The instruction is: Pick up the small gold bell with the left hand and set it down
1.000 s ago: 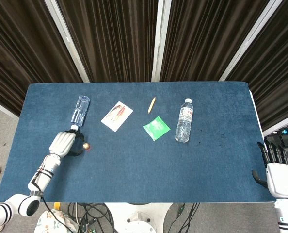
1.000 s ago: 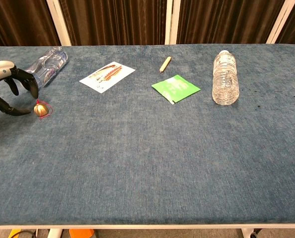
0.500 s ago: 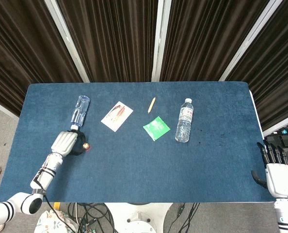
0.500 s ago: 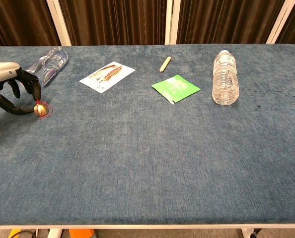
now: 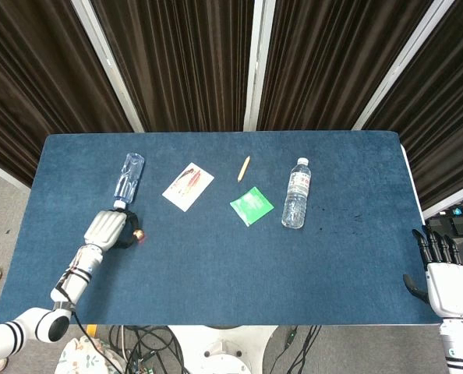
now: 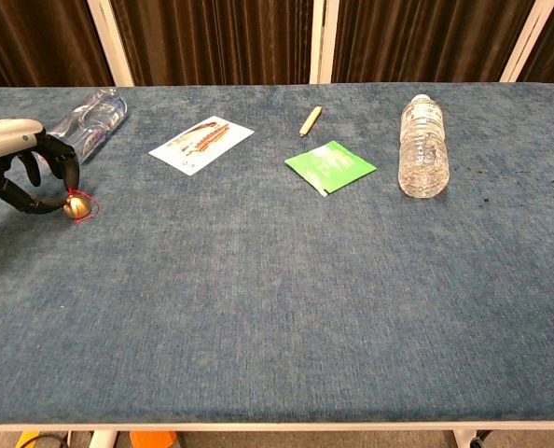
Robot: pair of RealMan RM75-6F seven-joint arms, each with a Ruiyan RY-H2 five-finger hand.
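Fingers [image 6: 69, 175] of our left hand [image 6: 20, 168] curl onto the small gold bell [image 6: 74, 206] at far left, seemingly pinching it; light, smooth and round, we judge it likely to roll.

Left hand [image 6: 25, 166] at the bell [image 6: 76, 206] near the left table edge. Lying clear bottle [image 6: 90, 119] just behind the hand blocks travel rearward. Card [image 6: 201, 144] lies flat to the right, pencil [image 6: 311, 119] and green packet [image 6: 330, 166] farther right, then a second lying bottle [image 6: 422, 147]. Bare blue cloth [image 6: 277, 308] across the whole front half.
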